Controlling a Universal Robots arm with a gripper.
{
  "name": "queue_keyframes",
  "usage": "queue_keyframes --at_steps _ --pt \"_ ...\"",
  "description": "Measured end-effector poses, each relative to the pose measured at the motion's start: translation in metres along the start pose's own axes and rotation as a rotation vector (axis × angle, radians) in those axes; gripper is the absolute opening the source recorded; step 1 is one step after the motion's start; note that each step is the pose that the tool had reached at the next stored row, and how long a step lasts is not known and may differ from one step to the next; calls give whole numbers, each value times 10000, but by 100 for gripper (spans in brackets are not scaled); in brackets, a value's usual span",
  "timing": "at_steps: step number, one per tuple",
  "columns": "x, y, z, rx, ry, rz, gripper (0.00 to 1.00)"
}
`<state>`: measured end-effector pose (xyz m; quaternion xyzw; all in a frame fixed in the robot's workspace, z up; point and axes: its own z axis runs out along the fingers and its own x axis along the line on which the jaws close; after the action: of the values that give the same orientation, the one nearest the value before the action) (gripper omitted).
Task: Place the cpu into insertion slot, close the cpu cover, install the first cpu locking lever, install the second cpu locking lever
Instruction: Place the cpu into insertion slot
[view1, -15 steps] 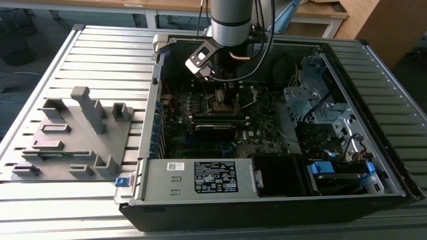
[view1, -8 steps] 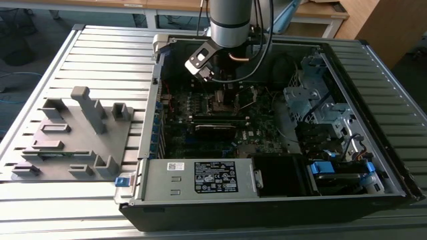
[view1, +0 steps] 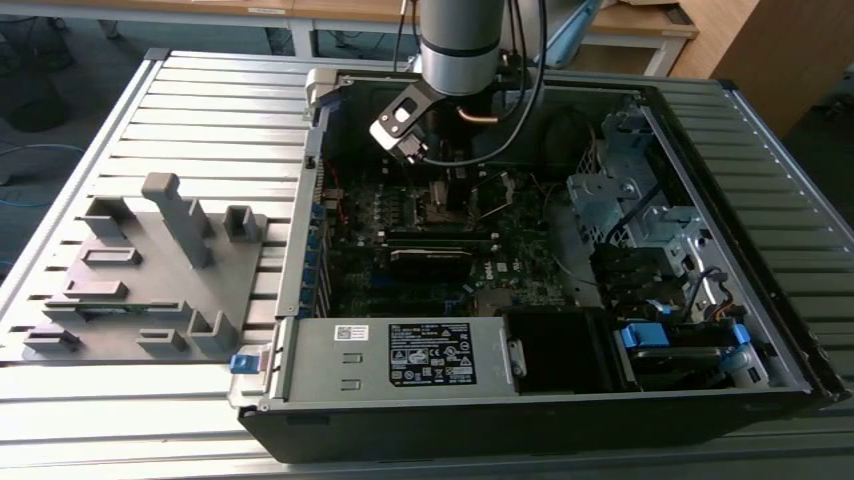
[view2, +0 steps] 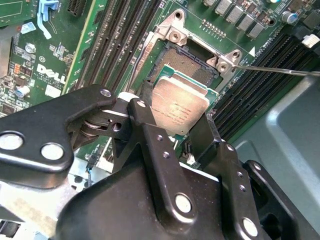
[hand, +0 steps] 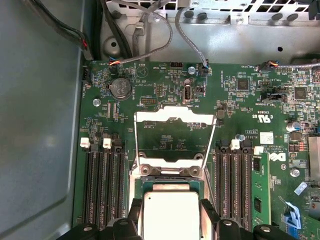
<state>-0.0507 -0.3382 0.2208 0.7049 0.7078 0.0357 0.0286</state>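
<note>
CPU gripped low over the open slot

CPU (view2: 181, 106) is held flat, metal top up, with the claw (view2: 176, 114) clamped on two of its opposite edges by the black fingers (view2: 146, 117). It is carried just above the slot (view2: 192, 62). Whether its underside already touches the slot cannot be told.

In the second wrist view part of the slot's dark centre is left bare beyond the CPU's far edge. The slot is therefore judged to lie below the CPU and slightly ahead of it, on the side away from the claw. The CPU's edges run parallel to the slot's silver rim in both wrist views, and no twist between the two is seen.

Past the slot, the cover (hand: 172, 117) is swung open on the side away from the claw, and the board (hand: 240, 100) is seen through its window. A thin wire lever (view2: 280, 70) stands out from one corner of the slot, clear of the CPU. Long memory slots (hand: 102, 185) flank the slot on both sides.

In the exterior view the arm (view1: 461, 50) is lowered into the open case (view1: 534, 420), which lies on the slatted desk (view1: 134, 110).
</note>
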Motion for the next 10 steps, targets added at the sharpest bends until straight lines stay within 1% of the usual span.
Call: queue_keyframes --at_steps 7,10 --pt "-1 -1 10 3 -5 0 54" --pt "-1 -3 26 2 -3 0 54"
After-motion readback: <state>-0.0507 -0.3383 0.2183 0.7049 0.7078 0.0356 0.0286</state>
